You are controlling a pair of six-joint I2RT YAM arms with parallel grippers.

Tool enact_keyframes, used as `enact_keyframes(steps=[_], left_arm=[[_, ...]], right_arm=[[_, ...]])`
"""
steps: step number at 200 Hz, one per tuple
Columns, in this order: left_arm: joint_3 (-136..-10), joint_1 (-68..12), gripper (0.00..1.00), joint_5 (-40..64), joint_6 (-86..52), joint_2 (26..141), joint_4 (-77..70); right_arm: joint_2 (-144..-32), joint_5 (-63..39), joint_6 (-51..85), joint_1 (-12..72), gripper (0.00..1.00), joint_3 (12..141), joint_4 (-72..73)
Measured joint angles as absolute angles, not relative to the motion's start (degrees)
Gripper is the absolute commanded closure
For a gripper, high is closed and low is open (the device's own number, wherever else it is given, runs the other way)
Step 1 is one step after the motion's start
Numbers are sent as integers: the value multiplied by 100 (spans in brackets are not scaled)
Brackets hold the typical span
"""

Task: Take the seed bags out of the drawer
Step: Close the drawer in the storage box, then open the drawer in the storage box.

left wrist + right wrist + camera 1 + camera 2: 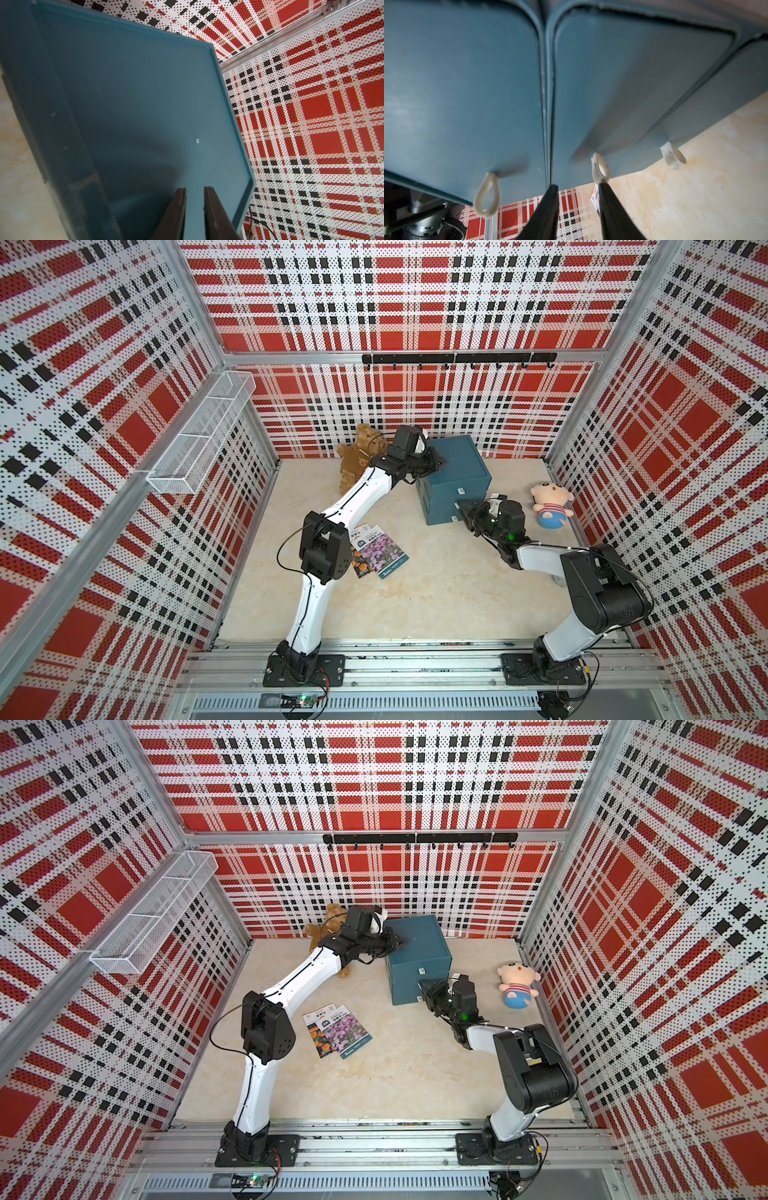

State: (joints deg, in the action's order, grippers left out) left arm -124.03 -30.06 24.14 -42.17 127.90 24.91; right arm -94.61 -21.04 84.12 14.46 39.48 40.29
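Cabinet (pixel 457 466): blue, three drawers, at 1 o'clock on the desk (pixel 415 605). The fronts face about 6 o'clock and all look shut.
Seed bags (pixel 380 552): overlapping flower packets lying flat on the desk, toward 9 o'clock of centre and just beside the left arm's elbow. They are outside the cabinet; whether more remain inside is hidden.
Left pincer (pixel 195 189): over the cabinet top at its 10 o'clock corner, near the raised rim. Its fingers stand a narrow gap apart and grip nothing. Contact with the top cannot be told.
Right pincer (pixel 576 185): at the middle drawer (pixel 623 87), fingers apart. The white loop pull (pixel 600 168) sits at one fingertip, not between the two.
Step, judged: catching that loop to draw the middle drawer out.
Risk one: closing now would likely miss the loop, which lies off the gap's line. Being soft, it may also flick aside.
Risk two: the cabinet may slide or tip toward 6 o'clock under the pull unless the left pincer bears down. So near the corner, that pincer could slip off the rim.
Risk three: a drawer drawn fully out could drop.
Edges: the other fingertip rests at the seam beside the upper drawer, and the neighbouring loops hang near on both sides.
Open room: bare desk from 5 to 7 o'clock allows drawer travel, but the right forearm fills 4 o'clock.
Doll (pixel 550 506): at 3 o'clock, near the right wrist.
Teddy bear (pixel 355 458): at 10 o'clock, partly behind the left forearm.
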Motion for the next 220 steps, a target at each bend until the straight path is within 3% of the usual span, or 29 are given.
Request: enact_keyframes(steps=[220], left_arm=[[-12403, -2952, 77, 2482, -4224, 12796, 2488]], right_arm=[[-9839, -2206, 8643, 1433, 60, 3669, 4554]])
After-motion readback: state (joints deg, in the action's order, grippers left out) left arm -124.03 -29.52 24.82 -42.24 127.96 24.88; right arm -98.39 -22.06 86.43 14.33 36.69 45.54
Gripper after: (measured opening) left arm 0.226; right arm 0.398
